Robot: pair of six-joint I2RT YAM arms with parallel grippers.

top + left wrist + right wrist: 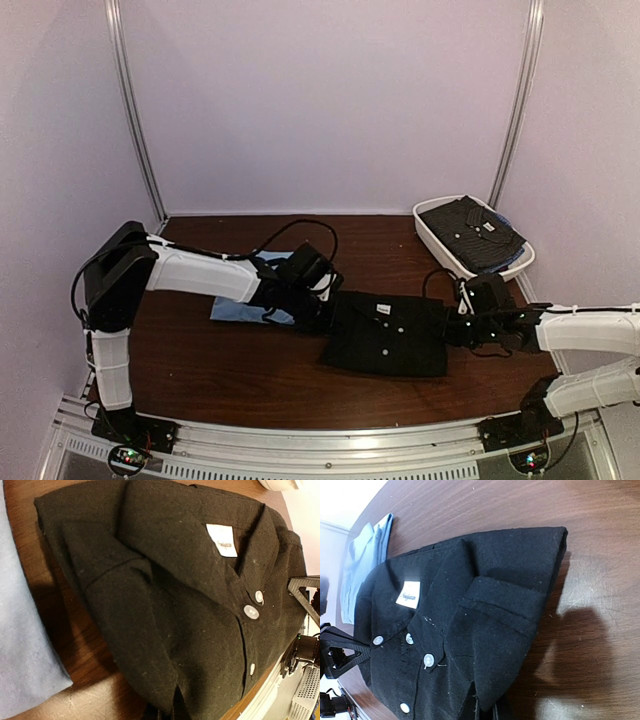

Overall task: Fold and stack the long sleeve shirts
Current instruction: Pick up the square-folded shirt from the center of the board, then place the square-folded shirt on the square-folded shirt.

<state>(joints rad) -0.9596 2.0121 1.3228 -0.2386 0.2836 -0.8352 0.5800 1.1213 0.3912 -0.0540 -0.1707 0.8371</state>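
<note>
Black shirt point(390, 330): is being held folded, sides slightly raised, right of the middle of the table point(250, 370), nearer the near edge; stacking looks outstanding. Left gripper point(322, 305) and right gripper point(455, 325): jaws together, apparently pinching its opposite side edges, fingertips hiding under cloth. Light blue shirt point(235, 308): is lying towards the left edge, half covered by the left arm point(200, 272); whether folded, cannot tell. Dark shirts point(470, 232): are sitting folded in the white tub point(428, 228), far right corner.

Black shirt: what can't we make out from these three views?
- Left gripper fingertips: top view, lost against the black shirt; left wrist view, cut off at the bottom edge.
- Right gripper fingertips: same, in the right wrist view.
- Light blue shirt: top view, mostly under the left arm.
- White tub shirt count: top view, too small.
- Neck label text: both wrist views, blurred.
</note>
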